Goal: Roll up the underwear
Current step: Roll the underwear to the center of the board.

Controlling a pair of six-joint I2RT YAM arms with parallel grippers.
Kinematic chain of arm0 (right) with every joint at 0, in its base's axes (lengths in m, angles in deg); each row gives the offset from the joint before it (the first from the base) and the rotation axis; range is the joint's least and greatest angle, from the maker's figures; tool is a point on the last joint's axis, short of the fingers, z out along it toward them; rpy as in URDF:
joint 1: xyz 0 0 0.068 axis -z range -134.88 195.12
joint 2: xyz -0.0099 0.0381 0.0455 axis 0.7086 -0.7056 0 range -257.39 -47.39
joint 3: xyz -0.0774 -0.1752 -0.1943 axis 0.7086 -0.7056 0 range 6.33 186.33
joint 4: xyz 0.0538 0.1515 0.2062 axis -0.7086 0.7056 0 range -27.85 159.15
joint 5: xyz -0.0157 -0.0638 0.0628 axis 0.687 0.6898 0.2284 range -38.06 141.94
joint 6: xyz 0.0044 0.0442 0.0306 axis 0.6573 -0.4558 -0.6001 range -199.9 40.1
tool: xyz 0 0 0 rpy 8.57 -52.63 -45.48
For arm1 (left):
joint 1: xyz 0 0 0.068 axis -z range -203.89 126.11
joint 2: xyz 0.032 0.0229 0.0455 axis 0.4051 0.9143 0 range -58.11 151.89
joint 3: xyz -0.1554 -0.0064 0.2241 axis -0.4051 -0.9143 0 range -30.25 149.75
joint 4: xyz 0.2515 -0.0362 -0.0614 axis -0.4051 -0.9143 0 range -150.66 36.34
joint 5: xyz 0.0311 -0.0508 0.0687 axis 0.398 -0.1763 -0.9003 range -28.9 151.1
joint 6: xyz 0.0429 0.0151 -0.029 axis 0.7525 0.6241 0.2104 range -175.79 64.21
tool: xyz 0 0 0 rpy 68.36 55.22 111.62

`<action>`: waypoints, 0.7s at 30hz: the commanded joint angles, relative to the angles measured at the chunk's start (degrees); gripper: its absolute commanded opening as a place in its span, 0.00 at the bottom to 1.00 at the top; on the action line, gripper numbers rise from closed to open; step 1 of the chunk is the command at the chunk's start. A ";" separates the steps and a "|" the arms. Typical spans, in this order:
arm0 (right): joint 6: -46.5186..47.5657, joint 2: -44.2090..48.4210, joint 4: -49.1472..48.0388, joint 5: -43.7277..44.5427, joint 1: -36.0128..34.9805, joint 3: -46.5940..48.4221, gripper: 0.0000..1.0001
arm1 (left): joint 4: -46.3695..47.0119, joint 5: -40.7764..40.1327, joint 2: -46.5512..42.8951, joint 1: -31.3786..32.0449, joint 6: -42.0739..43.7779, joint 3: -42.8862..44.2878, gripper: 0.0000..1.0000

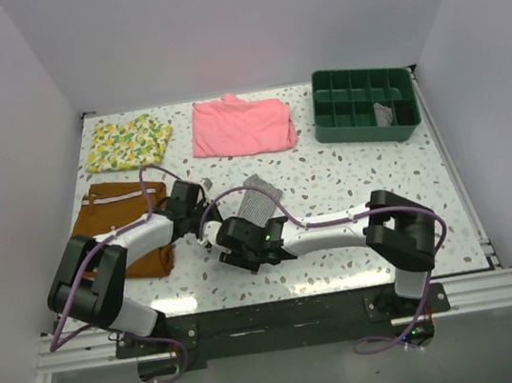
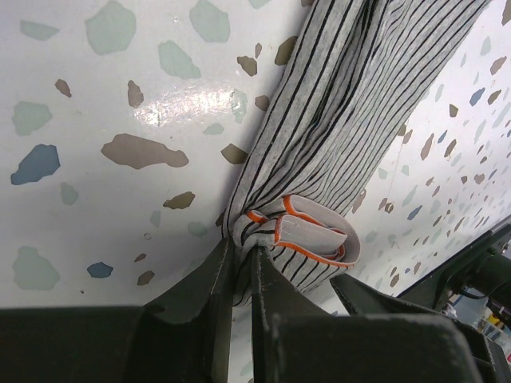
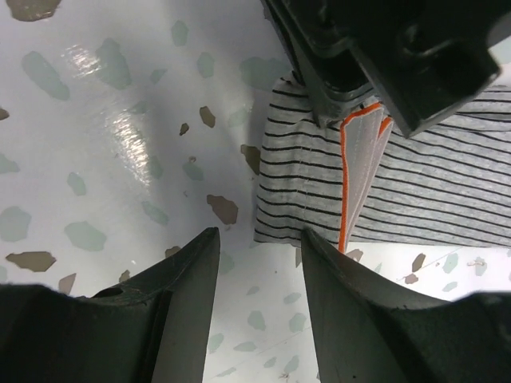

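Observation:
The underwear (image 1: 259,194), grey-and-white striped with an orange-edged waistband, lies bunched in a long strip on the speckled table, partly hidden under both arms. In the left wrist view my left gripper (image 2: 242,275) is shut on the fabric at the waistband end of the underwear (image 2: 343,120), where the band folds over itself. My left gripper (image 1: 199,221) sits at the strip's near end in the top view. My right gripper (image 3: 257,243) is open and empty, just short of the underwear's corner (image 3: 299,187), with the left gripper's fingers above it. It shows in the top view (image 1: 226,238) close beside the left gripper.
Rust-brown shorts (image 1: 115,217) lie at the left under the left arm. A yellow lemon-print cloth (image 1: 128,141) and a pink folded garment (image 1: 241,124) lie at the back. A green compartment tray (image 1: 363,133) stands at the back right.

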 commanded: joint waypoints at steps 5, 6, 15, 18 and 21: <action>1.31 -3.21 -4.86 6.87 -0.33 0.80 0.50 | -6.20 -3.07 1.22 0.21 1.57 -1.52 0.00; 1.04 -3.30 -5.12 6.79 -0.33 0.19 0.50 | -6.20 -2.98 1.30 0.21 1.57 -1.61 0.00; -1.42 -4.01 -7.58 5.12 -0.24 -2.90 0.29 | -6.12 -2.63 1.30 0.21 2.35 -1.78 0.00; -1.77 -4.97 -7.50 4.50 -0.16 -3.16 0.28 | -6.03 -2.54 1.30 0.21 2.36 -1.61 0.00; -2.30 -5.33 -7.93 3.80 -0.24 -4.30 0.24 | -6.11 -2.71 0.96 0.21 2.53 -1.61 0.00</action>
